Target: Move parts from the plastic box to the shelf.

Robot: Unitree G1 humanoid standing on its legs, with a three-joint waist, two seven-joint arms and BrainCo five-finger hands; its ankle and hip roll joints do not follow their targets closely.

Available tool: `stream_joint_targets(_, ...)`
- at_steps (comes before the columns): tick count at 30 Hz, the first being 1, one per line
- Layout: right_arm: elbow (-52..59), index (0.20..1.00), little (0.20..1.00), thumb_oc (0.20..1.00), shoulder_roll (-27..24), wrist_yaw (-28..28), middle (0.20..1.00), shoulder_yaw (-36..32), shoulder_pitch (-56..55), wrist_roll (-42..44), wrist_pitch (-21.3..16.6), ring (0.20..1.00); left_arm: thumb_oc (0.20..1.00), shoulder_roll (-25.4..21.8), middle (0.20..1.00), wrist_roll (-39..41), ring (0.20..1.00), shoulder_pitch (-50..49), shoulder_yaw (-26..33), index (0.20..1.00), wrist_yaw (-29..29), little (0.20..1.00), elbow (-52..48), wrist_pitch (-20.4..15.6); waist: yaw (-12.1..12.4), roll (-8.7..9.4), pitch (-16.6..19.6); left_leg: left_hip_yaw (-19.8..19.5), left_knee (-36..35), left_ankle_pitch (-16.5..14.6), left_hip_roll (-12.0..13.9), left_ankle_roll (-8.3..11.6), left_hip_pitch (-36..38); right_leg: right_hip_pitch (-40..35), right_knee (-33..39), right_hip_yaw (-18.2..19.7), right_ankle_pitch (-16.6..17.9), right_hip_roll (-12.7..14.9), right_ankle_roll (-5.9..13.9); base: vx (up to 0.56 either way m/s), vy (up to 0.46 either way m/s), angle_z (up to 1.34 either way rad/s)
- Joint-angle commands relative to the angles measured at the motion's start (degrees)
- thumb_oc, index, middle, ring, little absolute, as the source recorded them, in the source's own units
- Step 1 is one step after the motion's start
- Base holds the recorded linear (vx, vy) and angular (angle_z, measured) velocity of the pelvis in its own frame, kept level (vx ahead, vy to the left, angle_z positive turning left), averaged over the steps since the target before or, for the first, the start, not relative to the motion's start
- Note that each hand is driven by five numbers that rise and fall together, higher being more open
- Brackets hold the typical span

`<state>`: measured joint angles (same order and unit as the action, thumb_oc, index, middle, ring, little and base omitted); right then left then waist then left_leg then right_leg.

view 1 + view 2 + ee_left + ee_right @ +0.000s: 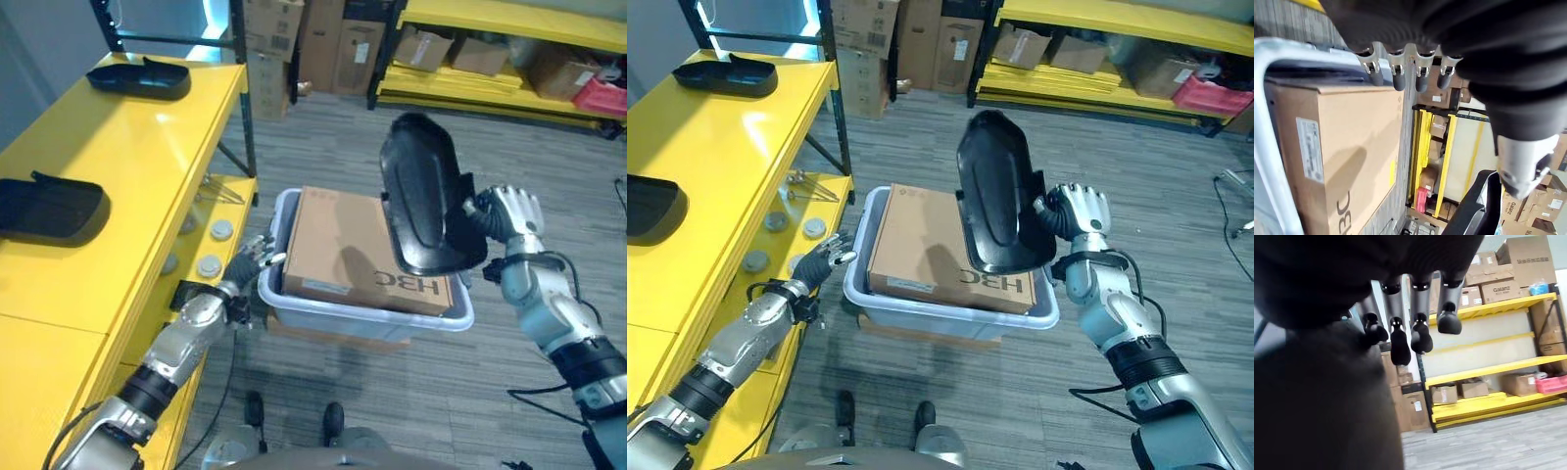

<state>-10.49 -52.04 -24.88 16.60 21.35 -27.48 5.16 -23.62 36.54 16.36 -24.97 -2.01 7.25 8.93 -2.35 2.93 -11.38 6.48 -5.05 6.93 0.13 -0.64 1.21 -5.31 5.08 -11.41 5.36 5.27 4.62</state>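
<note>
Left eye view has the right hand up in the air over the right end of the plastic box, gripping a big black part. That part is a long, shallow, dished shell, standing roughly upright on its lower end and tilted a bit, and its bottom edge overlaps the cardboard carton that sits in the box. You can see the fingers curled round the part's right edge, so it's a proper clamp and not just a touch. Over in the right wrist view the dark-tipped fingers bend down beside the black surface of the part, which fits.

The left hand is down low at the left rim of the box, between the box and the yellow shelf. Its fingers look loosely spread, tips right at the rim, holding nothing; can't really tell if they actually touch the plastic. In the left wrist view its fingers hang straight over the carton and the pale box rim.

Two more black parts already lie on the shelf top: one at the far end, another nearer, well apart from each other. Some small round silver bits sit on the lower shelf level near the left hand.
</note>
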Motion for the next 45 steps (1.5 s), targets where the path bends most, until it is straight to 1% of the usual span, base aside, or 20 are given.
stream_joint_targets(1,0.73,0.2,0.2,0.2,-4.17,-4.38,0.2,-0.41,9.08,-1.51,-4.18,0.2,1.0,1.45,1.0,3.01,1.0,5.06,-1.9,1.0,1.31,1.0,0.26,-0.27,2.11,0.7,3.19,1.06,0.05,-9.2,1.61,1.17,5.59,-1.85,-0.2,-1.1,-4.45,0.41,2.05,-0.02,-0.022,-0.04)
stream_joint_targets(2,0.98,0.2,0.2,0.2,-4.18,-4.21,0.2,-0.35,9.27,-1.39,-4.32,0.2,1.0,1.58,1.0,3.02,1.0,5.35,-2.0,1.0,1.4,1.0,0.13,-0.13,2.03,0.69,3.27,1.06,0.05,-9.23,1.6,1.16,5.62,-1.88,-0.19,-1.08,-4.49,0.38,2.05,0.0,0.0,0.0)
stream_joint_targets(4,1.74,0.2,0.2,0.2,-3.48,-3.51,0.2,1.14,11.13,-1.24,-6.18,0.2,1.0,2.8,1.0,4.47,1.0,7.4,-2.91,1.0,2.62,1.0,0.08,-0.37,1.74,0.62,3.8,0.99,0.05,-9.49,1.51,1.12,5.81,-2.13,-0.08,-0.93,-4.76,0.29,2.05,0.0,0.0,0.0)
stream_joint_targets(7,1.85,0.2,0.2,0.2,-2.66,-3.17,0.2,2.2,11.77,-1.24,-7.14,0.2,1.0,3.3,1.0,5.3,1.0,8.41,-3.16,1.0,3.31,1.0,-0.78,-0.29,1.69,0.51,4.04,0.91,0.05,-9.55,1.5,1.12,5.89,-2.25,-0.08,-0.91,-4.91,0.28,2.04,0.0,0.0,0.0)
stream_joint_targets(8,1.21,0.2,0.2,0.2,-1.41,-3.79,0.2,3.58,12.51,-1.19,-8.51,0.2,1.0,3.78,1.0,5.88,1.0,9.4,-3.54,1.0,3.61,1.0,-1.43,-0.27,1.87,0.42,4.18,0.65,0.05,-9.55,1.43,1.05,5.93,-2.37,-0.08,-1.02,-5.02,0.26,2.01,0.0,0.0,0.0)
stream_joint_targets(13,0.06,0.2,0.2,0.2,1.14,-3.8,0.2,6.63,14.5,-2.36,-10.01,0.2,1.0,4.43,1.0,7.1,1.0,11.08,-4.33,1.0,4.17,1.0,-2.9,0.27,2.46,0.29,4.33,0.03,0.05,-9.57,1.26,0.99,5.87,-2.58,-0.08,-1.44,-5.2,0.28,1.95,0.0,0.001,0.01)
stream_joint_targets(14,-0.26,0.2,0.2,0.2,1.75,-4.34,0.2,7.54,14.82,-2.19,-10.87,0.2,1.0,4.4,1.0,7.72,1.0,11.37,-4.49,1.0,4.66,1.0,-3.47,0.55,2.68,0.28,4.36,-0.19,0.05,-9.59,1.19,0.94,5.82,-2.61,-0.08,-1.67,-5.25,0.34,1.98,0.0,0.0,0.0)
stream_joint_targets(16,-0.26,0.2,0.2,0.2,1.91,-4.42,0.2,7.85,14.92,-1.96,-11.13,0.2,1.0,4.36,1.0,7.74,1.0,11.45,-4.49,1.0,4.69,1.0,-3.79,0.9,2.78,0.28,4.37,-0.26,0.05,-9.59,1.16,0.92,5.79,-2.62,-0.08,-1.76,-5.27,0.36,1.99,0.0,0.0,0.0)
stream_joint_targets(19,0.41,0.2,0.2,0.2,3.02,-4.95,0.2,9.38,16.07,-1.71,-12.54,0.2,1.0,4.1,1.0,7.27,1.0,11.54,-4.93,1.0,3.15,1.0,-4.39,1.8,3.36,0.19,4.3,-0.73,0.05,-9.6,0.95,0.79,5.74,-2.74,-0.08,-2.2,-5.34,0.45,2.01,0.0,0.0,0.0)
stream_joint_targets(24,2.13,0.2,0.2,0.2,4.02,-5.57,0.2,10.02,16.72,-1.76,-14.36,0.2,1.0,4.06,1.0,6.05,1.0,10.99,-4.67,1.0,1.32,1.0,-2.99,2.47,3.81,0.16,4.43,-0.98,0.05,-9.73,0.74,0.63,5.78,-2.81,-0.08,-2.41,-5.44,0.42,2.03,0.0,0.0,0.0)
stream_joint_targets(29,5.5,0.2,0.2,0.2,4.6,-4.01,0.2,9.76,16.27,-0.77,-15.85,0.2,1.0,4.45,1.0,6.49,1.0,9.71,-3.39,1.0,0.3,1.0,-0.06,1.69,3.99,0.09,4.58,-1.06,0.05,-9.85,0.62,0.53,5.86,-2.8,-0.08,-2.48,-5.46,0.4,2.08,0.0,0.0,0.0)
stream_joint_targets(32,7.29,0.2,0.2,0.2,5.12,-1.81,0.2,10.02,15.53,-0.1,-17.1,0.2,1.0,4.76,1.0,7.29,1.0,9.38,-2.9,1.0,0.7,1.0,0.32,1.01,4.1,0.07,4.54,-1.14,0.05,-9.86,0.56,0.51,5.74,-2.72,-0.08,-2.61,-5.47,0.47,2.16,0.0,0.0,0.0)
stream_joint_targets(37,9.11,0.2,0.2,0.2,7.4,0.91,0.2,11.97,12.82,0.51,-19.43,0.2,1.0,5.75,1.0,7.23,1.0,9.24,-2.76,1.0,0.11,1.0,-0.06,-0.6,4.08,-0.07,4.31,-1.19,0.05,-9.85,0.51,0.44,5.69,-2.65,-0.08,-2.72,-5.43,0.57,2.22,0.0,0.0,0.0)
stream_joint_targets(40,9.56,0.2,0.2,0.2,9.87,2.23,0.2,14.04,10.55,1.27,-21.28,0.2,1.0,6.4,1.0,8.74,1.0,9.4,-2.79,1.0,-0.83,1.0,-0.82,-1.47,4.03,-0.22,4.08,-1.18,0.05,-9.82,0.5,0.37,5.65,-2.58,-0.08,-2.74,-5.37,0.66,2.25,0.0,0.0,0.0)
stream_joint_targets(41,9.75,0.2,0.2,0.2,10.55,2.67,0.2,14.41,9.94,1.54,-21.72,0.2,0.881,6.5,0.881,8.46,0.881,9.43,-2.74,0.881,-0.75,0.881,-0.72,-2.45,4.01,-0.25,3.98,-1.17,0.05,-9.81,0.5,0.35,5.62,-2.56,-0.08,-2.75,-5.35,0.69,2.26,0.0,0.0,0.0)
stream_joint_targets(42,9.77,0.2,0.2,0.2,10.64,2.66,0.2,14.45,9.83,1.55,-21.76,0.2,0.689,6.51,0.689,8.47,0.689,9.43,-2.75,0.689,-0.77,0.689,-0.72,-2.51,4.0,-0.24,3.98,-1.17,0.05,-9.81,0.49,0.34,5.62,-2.56,-0.08,-2.74,-5.35,0.7,2.26,0.0,0.0,0.0)
stream_joint_targets(43,9.97,0.2,0.2,0.2,11.47,2.95,0.2,14.96,9.03,1.81,-22.14,0.2,0.523,6.67,0.523,8.8,0.523,9.44,-2.76,0.523,-1.07,0.523,-0.93,-3.1,3.98,-0.29,3.87,-1.18,0.05,-9.81,0.47,0.32,5.63,-2.55,-0.08,-2.7,-5.31,0.7,2.27,0.0,0.0,0.0)
stream_joint_targets(44,10.04,0.2,0.2,0.2,11.82,3.09,0.2,15.17,8.77,1.92,-22.33,0.2,0.391,6.7,0.391,9.0,0.391,9.39,-2.76,0.391,-1.03,0.391,-0.97,-3.24,3.97,-0.29,3.84,-1.18,0.05,-9.81,0.47,0.33,5.65,-2.57,-0.08,-2.69,-5.3,0.71,2.28,0.0,0.0,0.0)
stream_joint_targets(45,10.43,0.2,0.2,0.2,12.97,3.21,0.2,15.85,7.69,1.47,-22.8,0.2,0.2,7.02,0.2,9.27,0.2,9.27,-2.68,0.2,-0.73,0.2,-1.23,-3.48,3.99,-0.38,3.69,-1.2,0.05,-9.82,0.44,0.29,5.64,-2.55,-0.08,-2.67,-5.3,0.76,2.26,0.0,0.0,0.0)
